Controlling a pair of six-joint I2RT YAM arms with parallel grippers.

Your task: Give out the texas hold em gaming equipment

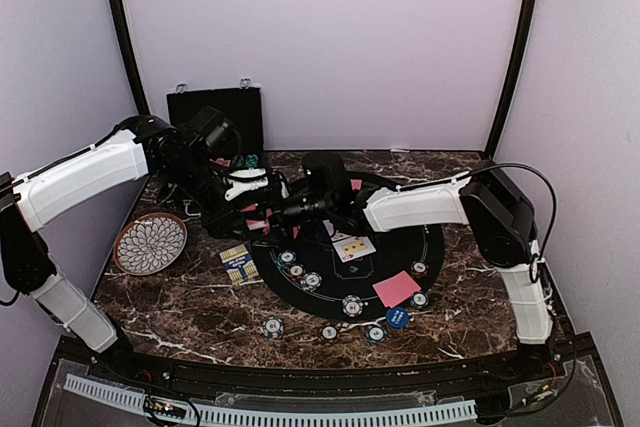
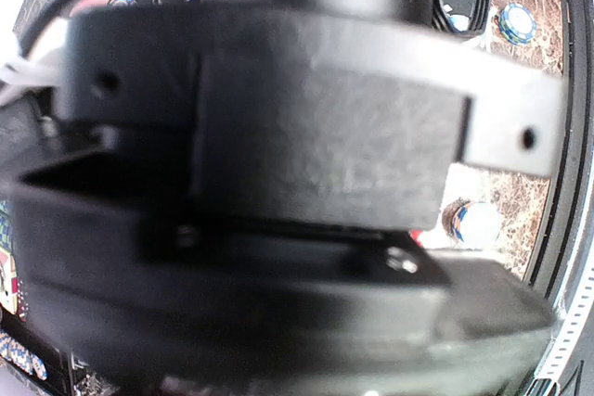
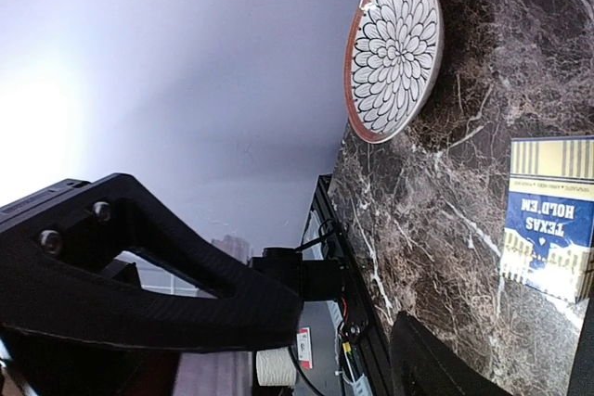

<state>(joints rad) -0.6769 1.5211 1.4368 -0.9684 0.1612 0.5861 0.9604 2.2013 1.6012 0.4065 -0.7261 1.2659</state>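
My two grippers meet over the far left edge of the round black mat [image 1: 400,247]. The left gripper [image 1: 262,209] has red-backed cards [image 1: 258,222] right at its tip, and I cannot tell if it grips them. The left wrist view is blocked by the right arm's black body, with only striped chips [image 2: 517,21], cards and marble showing at the edges. The right gripper [image 1: 292,213] is open and empty, its fingers [image 3: 167,275] wide apart [image 3: 343,317]. Blue and white chips [image 1: 312,280], face-up cards [image 1: 353,247], a pink card [image 1: 396,288] and a blue button disc [image 1: 397,317] lie on and near the mat.
A petal-pattern plate [image 1: 150,243] lies at the left, also in the right wrist view [image 3: 394,48]. A Texas Hold'em card box [image 1: 238,263] lies beside the mat [image 3: 548,220]. A black case [image 1: 215,107] stands at the back wall. Three chips [image 1: 329,332] lie near the front edge.
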